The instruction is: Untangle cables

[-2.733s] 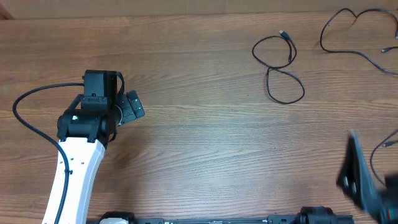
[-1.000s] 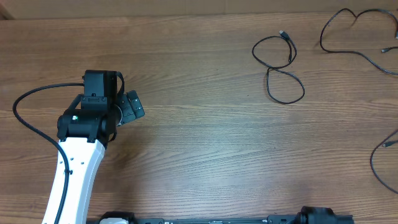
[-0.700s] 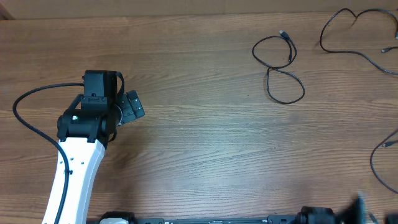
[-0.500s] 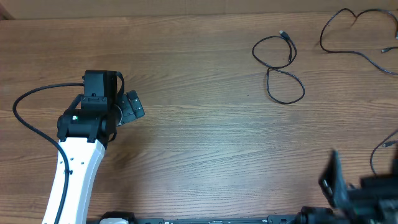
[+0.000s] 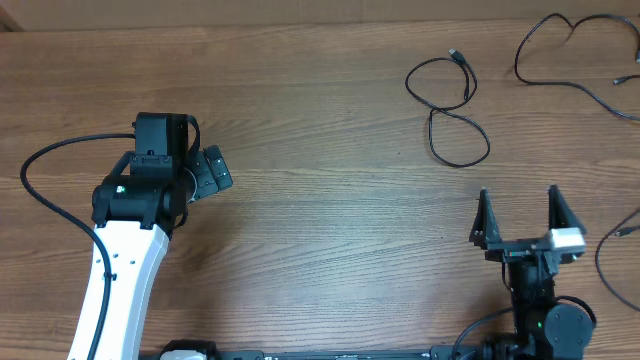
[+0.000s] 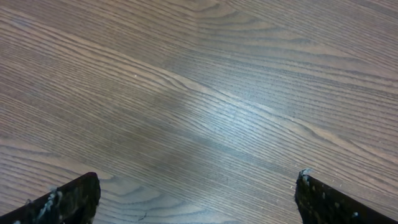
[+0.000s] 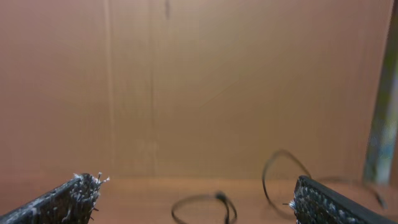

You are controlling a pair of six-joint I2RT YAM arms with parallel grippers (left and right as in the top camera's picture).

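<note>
Table: a brown wooden tabletop (image 5: 320,240) with long grain lines carries everything.
First cable: a thin black cord (image 5: 436,110) lies in a figure-eight in the far right part of the table. Its small plug (image 5: 455,52) points toward the far edge.
Second cable: another thin black cord (image 5: 572,84) sprawls in the far right corner, apart from the first cord. It makes one tall loop and runs off the right edge.
Loose end: a thin black loop with a small plug tip (image 5: 622,232) lies at the right edge. The views do not show which cord it belongs to.
Left gripper: the black two-finger gripper (image 5: 210,172) on the white left arm (image 5: 120,260) sits over the left half of the table, well apart from both cords. In the wrist view its fingers (image 6: 68,199) are spread wide, with only bare wood between them.
Left arm wire: a thicker black wire (image 5: 40,160) curves out from the arm.
Right gripper: the black two-finger gripper (image 5: 517,192) stands at the near right, near side of the figure-eight cord. Its jaws are released and parted, grasping nothing.
Right wrist view: the fingertips (image 7: 84,186) frame a brown board wall (image 7: 186,81). Low between them lies a black cord loop (image 7: 202,200).
</note>
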